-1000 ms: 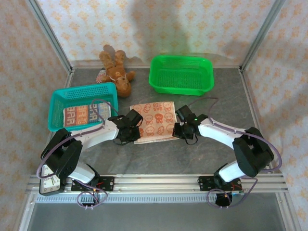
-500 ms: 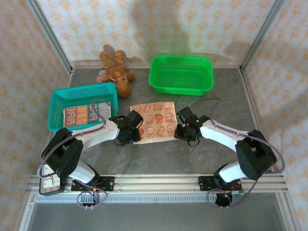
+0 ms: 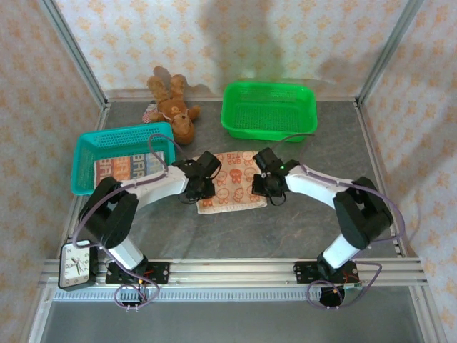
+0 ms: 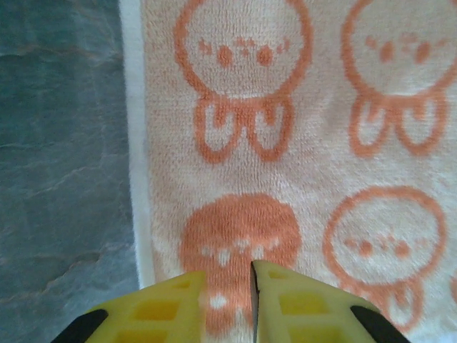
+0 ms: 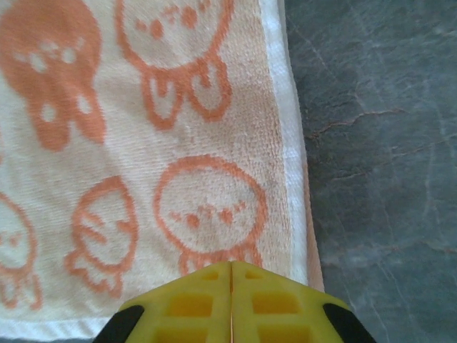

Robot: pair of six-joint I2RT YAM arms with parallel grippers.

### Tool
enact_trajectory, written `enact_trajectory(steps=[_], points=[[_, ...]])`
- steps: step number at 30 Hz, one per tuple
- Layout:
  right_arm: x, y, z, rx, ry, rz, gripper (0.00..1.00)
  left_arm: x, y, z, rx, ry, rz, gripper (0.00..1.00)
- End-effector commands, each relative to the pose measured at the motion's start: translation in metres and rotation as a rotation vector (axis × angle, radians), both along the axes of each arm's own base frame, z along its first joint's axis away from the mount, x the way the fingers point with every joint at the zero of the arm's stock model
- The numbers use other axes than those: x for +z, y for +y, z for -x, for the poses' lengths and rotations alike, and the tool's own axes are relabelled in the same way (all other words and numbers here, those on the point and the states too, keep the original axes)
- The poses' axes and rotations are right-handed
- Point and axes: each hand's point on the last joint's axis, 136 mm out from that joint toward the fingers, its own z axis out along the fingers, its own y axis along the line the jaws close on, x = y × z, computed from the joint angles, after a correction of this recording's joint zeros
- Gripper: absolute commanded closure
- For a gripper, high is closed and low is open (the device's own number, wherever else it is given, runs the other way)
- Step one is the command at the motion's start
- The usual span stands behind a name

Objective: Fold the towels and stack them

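Your left hand (image 4: 228, 289) sits slightly spread over the left edge of the towel (image 3: 230, 187). Your right hand (image 5: 230, 286) is pressed together over its right edge. Towel lies flat on the table (image 3: 285, 229), between both hands.

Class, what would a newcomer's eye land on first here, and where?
The cream terry towel printed with orange cartoon faces lies in the middle, the left gripper and right gripper over its side edges. Behind it are a bright green plastic basket and, further left, a brown teddy bear.

Table (image 3: 285, 229): towel (image 3: 232, 189), baskets (image 3: 227, 114), bear (image 3: 173, 107), maybe clock (image 3: 75, 266)
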Motion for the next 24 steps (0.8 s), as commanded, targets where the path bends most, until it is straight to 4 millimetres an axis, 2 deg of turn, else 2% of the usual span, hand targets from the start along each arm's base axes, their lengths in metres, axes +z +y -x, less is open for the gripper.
enact_trajectory(steps=[1, 7, 15, 20, 22, 24], points=[[-0.009, 0.006, -0.004, 0.021, 0.003, -0.002, 0.95, -0.012, -0.007, -0.005, -0.008, 0.007, 0.029, 0.79], [-0.035, -0.014, 0.022, -0.011, 0.062, 0.038, 0.96, -0.034, -0.005, 0.014, -0.007, 0.064, 0.034, 0.81], [-0.045, -0.043, 0.073, -0.069, 0.097, 0.052, 0.96, -0.043, 0.004, 0.054, -0.04, 0.102, 0.003, 0.81], [-0.044, -0.049, 0.097, -0.064, 0.087, 0.077, 0.96, -0.037, -0.003, 0.071, -0.062, 0.097, 0.013, 0.81], [-0.038, -0.049, 0.098, -0.063, 0.078, 0.072, 0.96, -0.03, -0.009, 0.073, -0.073, 0.086, 0.024, 0.8], [-0.025, -0.048, 0.09, -0.059, 0.041, 0.075, 0.94, -0.02, -0.012, 0.071, -0.073, 0.072, 0.036, 0.79]])
